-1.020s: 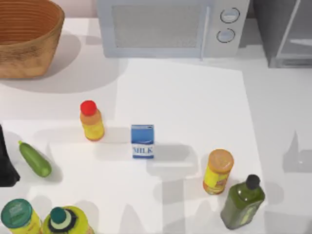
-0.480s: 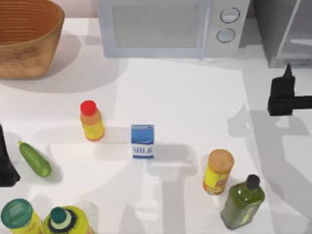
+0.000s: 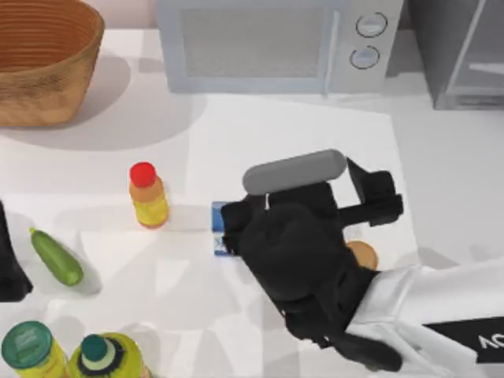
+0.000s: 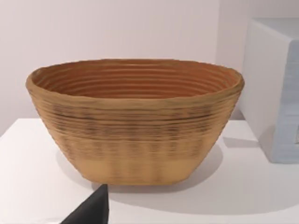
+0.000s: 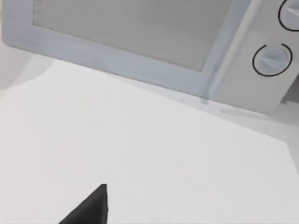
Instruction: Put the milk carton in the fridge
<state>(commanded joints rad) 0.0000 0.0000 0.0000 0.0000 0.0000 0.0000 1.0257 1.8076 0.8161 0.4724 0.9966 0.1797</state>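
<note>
- The right gripper (image 3: 236, 228) is hanging over the table's middle, covering most of the carton (image 3: 218, 228); I cannot tell how its claw stands
- The carton is standing beside the red-capped bottle (image 3: 147, 195), well apart from the fridge (image 3: 461, 51) at the far right corner
- The left arm (image 3: 9, 264) is sitting parked at the left edge

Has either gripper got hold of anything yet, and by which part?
No, neither: the right arm covers most of the milk carton from above, but its gripper is empty. The left arm is parked at the table's left edge.
</note>
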